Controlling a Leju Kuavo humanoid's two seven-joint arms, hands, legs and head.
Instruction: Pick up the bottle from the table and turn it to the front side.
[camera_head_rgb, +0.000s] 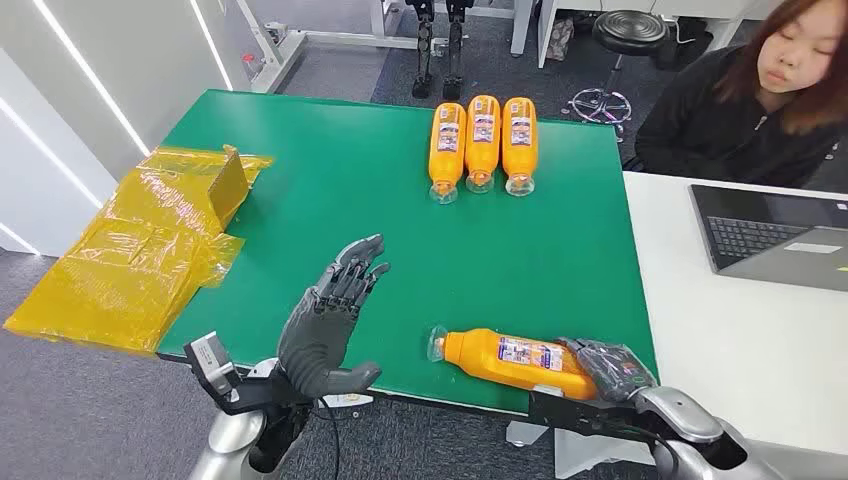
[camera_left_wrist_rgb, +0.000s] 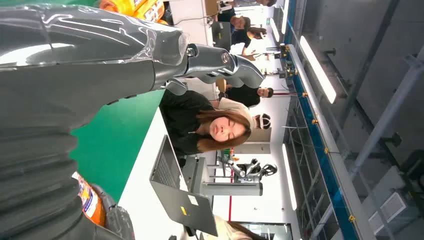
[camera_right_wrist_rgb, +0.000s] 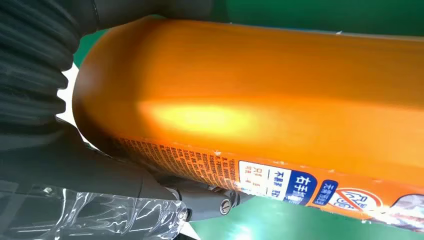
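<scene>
An orange bottle (camera_head_rgb: 515, 360) with a clear cap lies on its side near the front edge of the green table (camera_head_rgb: 330, 170), cap pointing left. My right hand (camera_head_rgb: 612, 368) grips its base end; in the right wrist view the bottle (camera_right_wrist_rgb: 260, 100) sits between the thumb (camera_right_wrist_rgb: 200, 197) and the dark fingers, its label strip turned to one side. My left hand (camera_head_rgb: 335, 320) is raised over the table left of the bottle, fingers spread, holding nothing. In the left wrist view that hand (camera_left_wrist_rgb: 100, 75) is in front, with a bit of the bottle (camera_left_wrist_rgb: 90, 202) beyond it.
Three more orange bottles (camera_head_rgb: 483, 140) lie side by side at the table's far edge. Yellow plastic wrapping with a box (camera_head_rgb: 150, 240) covers the left edge. A white desk with a laptop (camera_head_rgb: 780, 235) adjoins on the right, where a person (camera_head_rgb: 770, 90) sits.
</scene>
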